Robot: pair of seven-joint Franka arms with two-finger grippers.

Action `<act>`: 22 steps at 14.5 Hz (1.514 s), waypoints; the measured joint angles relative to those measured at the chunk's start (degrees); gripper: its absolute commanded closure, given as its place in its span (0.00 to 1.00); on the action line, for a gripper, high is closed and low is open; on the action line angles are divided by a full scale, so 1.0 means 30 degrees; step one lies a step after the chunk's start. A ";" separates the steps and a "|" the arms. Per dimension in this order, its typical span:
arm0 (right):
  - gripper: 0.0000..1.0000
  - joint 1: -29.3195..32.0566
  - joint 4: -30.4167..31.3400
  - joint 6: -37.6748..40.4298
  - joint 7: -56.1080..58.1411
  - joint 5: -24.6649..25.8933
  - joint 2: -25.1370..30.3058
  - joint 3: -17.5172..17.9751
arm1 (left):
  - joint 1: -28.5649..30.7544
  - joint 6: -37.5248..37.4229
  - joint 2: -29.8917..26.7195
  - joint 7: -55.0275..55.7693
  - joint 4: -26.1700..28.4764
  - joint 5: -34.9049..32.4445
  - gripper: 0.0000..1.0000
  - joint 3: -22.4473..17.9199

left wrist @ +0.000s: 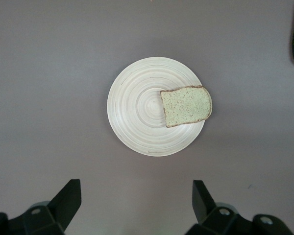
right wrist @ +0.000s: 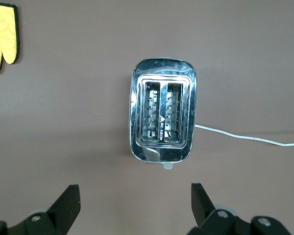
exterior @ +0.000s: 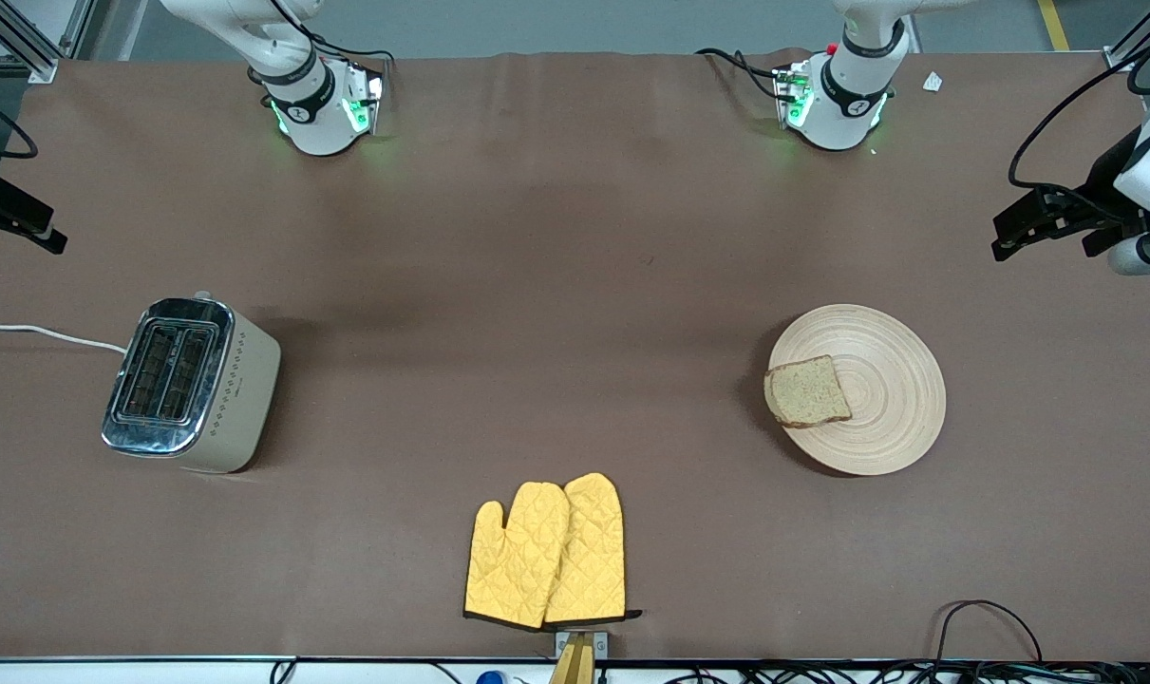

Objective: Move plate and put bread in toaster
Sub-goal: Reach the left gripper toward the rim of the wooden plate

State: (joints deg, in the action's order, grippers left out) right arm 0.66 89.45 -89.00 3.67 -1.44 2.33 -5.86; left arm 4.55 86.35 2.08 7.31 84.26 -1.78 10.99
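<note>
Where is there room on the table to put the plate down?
Bare brown table runs between the toaster and the plate, with the yellow oven mitts bordering it nearer the camera. The bread fills one plate edge.

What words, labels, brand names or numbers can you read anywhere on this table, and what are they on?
None can be read.
Cream-beige toaster with chrome top: a small triangle mark with tiny lettering shows between the slots, too small to read.
Toaster side: only dot rows and a small dark mark, unreadable.
</note>
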 measured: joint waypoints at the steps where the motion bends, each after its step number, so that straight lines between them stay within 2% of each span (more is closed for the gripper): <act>1: 0.00 0.0000 0.0000 0.0000 -0.0002 0.0000 0.0000 -0.0001 | -0.0002 0.0000 0.0000 0.0000 -0.0012 -0.0013 0.00 0.0015; 8: 0.00 0.0006 0.0000 0.0003 -0.0017 0.0000 0.0000 -0.0020 | 0.0288 -0.0005 0.0235 -0.0208 -0.0201 -0.0024 0.00 -0.0229; 10: 0.00 0.0009 0.0000 0.0003 -0.0018 0.0000 0.0000 -0.0026 | 0.1191 0.0007 0.0889 -0.1045 -0.0169 0.1037 0.00 -0.0465; 13: 0.00 0.0013 0.0000 0.0007 -0.0018 0.0000 0.0000 -0.0031 | 0.2866 0.0728 0.2835 -0.1767 -0.0056 0.2733 0.00 -0.0631; 17: 0.00 0.0012 0.0004 0.0008 -0.0018 0.0000 -0.0001 -0.0031 | 0.4359 0.2896 0.6408 -0.3809 0.0006 0.4720 0.00 -0.0672; 22: 0.00 0.0015 0.0006 0.0014 -0.0018 0.0000 -0.0001 -0.0039 | 0.6528 0.3800 1.0185 -0.9325 -0.0030 0.7843 0.00 -0.0706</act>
State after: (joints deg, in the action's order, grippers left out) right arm 0.70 89.46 -88.95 3.61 -1.44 2.32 -5.98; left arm 24.13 97.75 32.64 -20.67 84.17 21.75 8.88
